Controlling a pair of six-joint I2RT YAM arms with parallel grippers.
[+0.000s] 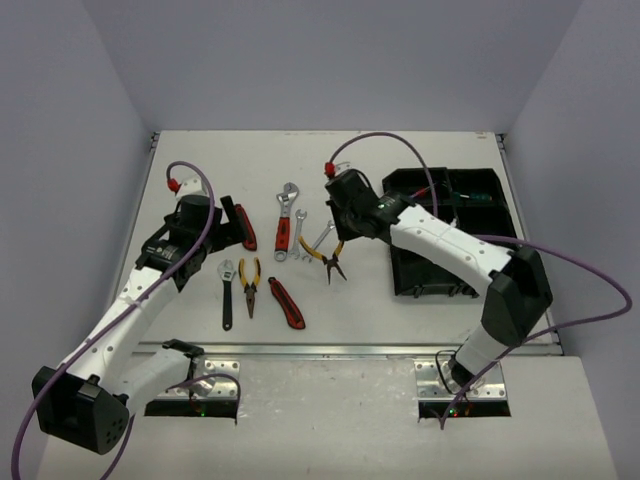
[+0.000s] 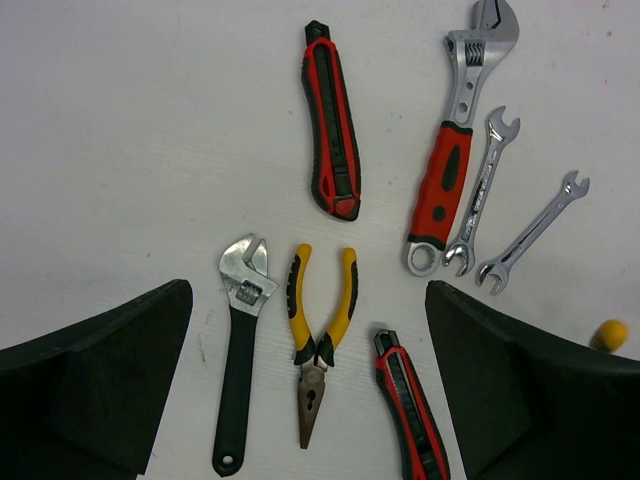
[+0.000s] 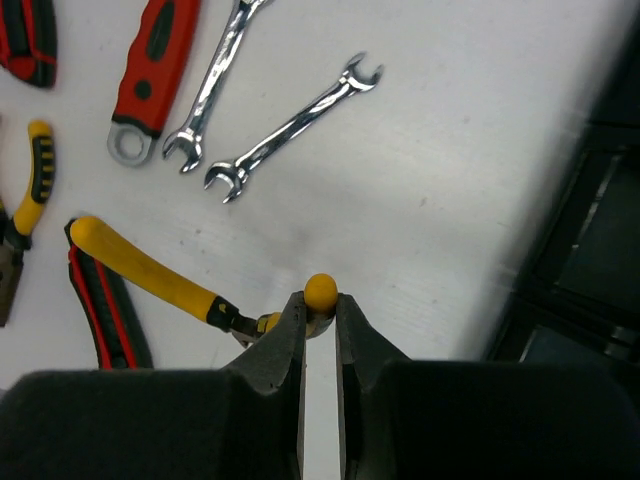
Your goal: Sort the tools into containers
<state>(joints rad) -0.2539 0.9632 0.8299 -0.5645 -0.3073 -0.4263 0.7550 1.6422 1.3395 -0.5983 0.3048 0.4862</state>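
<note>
My right gripper (image 3: pixel 320 306) is shut on the rounded end of one yellow handle of a pair of pliers (image 3: pixel 146 265). The pliers' other handle splays out to the left over the table. In the top view these pliers (image 1: pixel 328 257) hang just left of the black organiser tray (image 1: pixel 407 270). My left gripper (image 2: pixel 308 290) is open with nothing between its fingers. It hovers over a black-handled adjustable wrench (image 2: pixel 238 350), a second pair of yellow pliers (image 2: pixel 318 335) and a red utility knife (image 2: pixel 410 405).
Another red utility knife (image 2: pixel 331 122), a red-handled wrench (image 2: pixel 452 160) and two silver wrenches (image 2: pixel 482 190) (image 2: pixel 532 232) lie in the middle of the table. The tray's far compartments (image 1: pixel 455 192) hold a few coloured tools. Grey walls stand on three sides.
</note>
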